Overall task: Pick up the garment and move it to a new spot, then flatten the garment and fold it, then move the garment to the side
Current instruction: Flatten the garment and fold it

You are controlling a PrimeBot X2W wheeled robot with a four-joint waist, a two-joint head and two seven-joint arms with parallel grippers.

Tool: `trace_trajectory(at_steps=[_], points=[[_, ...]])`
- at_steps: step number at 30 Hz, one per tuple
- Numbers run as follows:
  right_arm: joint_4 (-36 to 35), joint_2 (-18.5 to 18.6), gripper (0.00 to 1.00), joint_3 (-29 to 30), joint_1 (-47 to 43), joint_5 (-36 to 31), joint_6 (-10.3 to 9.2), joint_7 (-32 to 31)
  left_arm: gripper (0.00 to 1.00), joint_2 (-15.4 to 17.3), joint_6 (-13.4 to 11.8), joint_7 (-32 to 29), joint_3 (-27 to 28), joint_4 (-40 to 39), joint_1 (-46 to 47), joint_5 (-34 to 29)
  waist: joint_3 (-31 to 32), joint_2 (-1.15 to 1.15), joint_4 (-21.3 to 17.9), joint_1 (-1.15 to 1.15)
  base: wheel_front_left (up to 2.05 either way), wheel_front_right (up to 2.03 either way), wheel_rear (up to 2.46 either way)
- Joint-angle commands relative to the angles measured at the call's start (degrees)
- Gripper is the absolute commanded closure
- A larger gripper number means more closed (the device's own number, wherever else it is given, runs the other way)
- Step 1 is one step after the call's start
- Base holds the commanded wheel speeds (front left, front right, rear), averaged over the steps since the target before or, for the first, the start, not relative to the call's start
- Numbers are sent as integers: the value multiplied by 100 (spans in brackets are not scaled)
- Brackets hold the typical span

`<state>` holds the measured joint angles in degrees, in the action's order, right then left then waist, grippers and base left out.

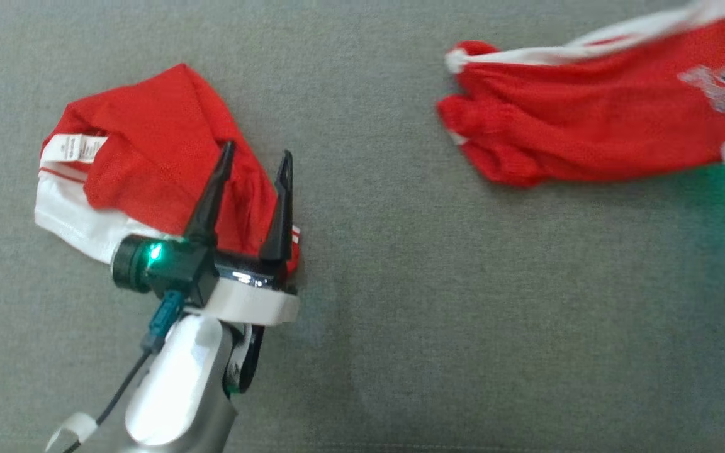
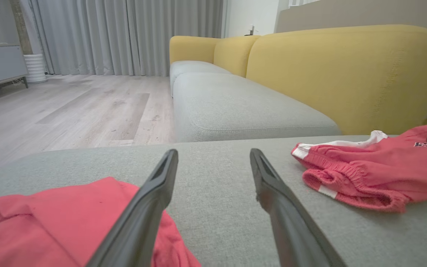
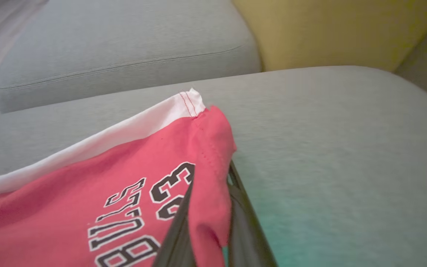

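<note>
Red mesh shorts (image 1: pixel 589 119) are lying crumpled on a grey sofa seat (image 1: pixel 400 302), toward the right of the head view. A white stripe is running along their far edge, and the gathered elastic waistband is bunching at the end nearest the middle of the seat. In the right wrist view, black-outlined lettering and the digits 23 are showing on one leg.

The right hand (image 3: pixel 212 168) is pinching the hem corner of that leg. Its two dark fingers are pressing together with a fold of red fabric caught between them.

The left hand (image 1: pixel 258 151) is sitting over a second piece, a folded red garment (image 1: pixel 142 145) with white trim and a white care label (image 1: pixel 74 148). This piece is lying at the left of the seat, well apart from the shorts. The left fingers are standing wide apart, gripping nothing and pointing away from the robot. The pale forearm (image 1: pixel 174 390) is rising from the bottom edge.

Yellow backrest cushions (image 2: pixel 347 74) are running behind the seat. A pale wood floor (image 2: pixel 69 107) and grey curtains (image 2: pixel 124 33) are showing beyond.
</note>
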<state>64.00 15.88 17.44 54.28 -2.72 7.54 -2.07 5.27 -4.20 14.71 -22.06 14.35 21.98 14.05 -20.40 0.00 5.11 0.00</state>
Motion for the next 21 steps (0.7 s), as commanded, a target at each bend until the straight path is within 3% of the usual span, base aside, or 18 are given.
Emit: trace_trajectory(at_steps=[1, 4, 10, 15, 21], points=[[-154, 270, 100, 0, -105, 52, -5, 94, 0, 56, 59, 29, 197, -171, -77, -70, 105, 0, -78, 0, 0, 0, 0], [-122, 568, 100, 202, -302, 100, -5, 140, 0, 51, 111, 29, 190, -163, -139, -111, 153, 0, -96, 0, 0, 0, 0], [-76, 677, 100, 536, -464, 196, -5, 343, 0, 37, 131, 29, 270, -157, -191, -121, 222, 0, -61, 0, 0, 0, 0], [-124, 267, 100, 356, -390, 487, -5, 631, 0, 11, 142, 29, 326, -104, -295, -136, 436, 0, -68, 0, 0, 0, 0], [-435, -430, 100, -426, -331, 1193, -5, 847, 0, 6, 127, 29, 379, -70, -438, -164, 785, 0, -118, 0, 0, 0, 0]])
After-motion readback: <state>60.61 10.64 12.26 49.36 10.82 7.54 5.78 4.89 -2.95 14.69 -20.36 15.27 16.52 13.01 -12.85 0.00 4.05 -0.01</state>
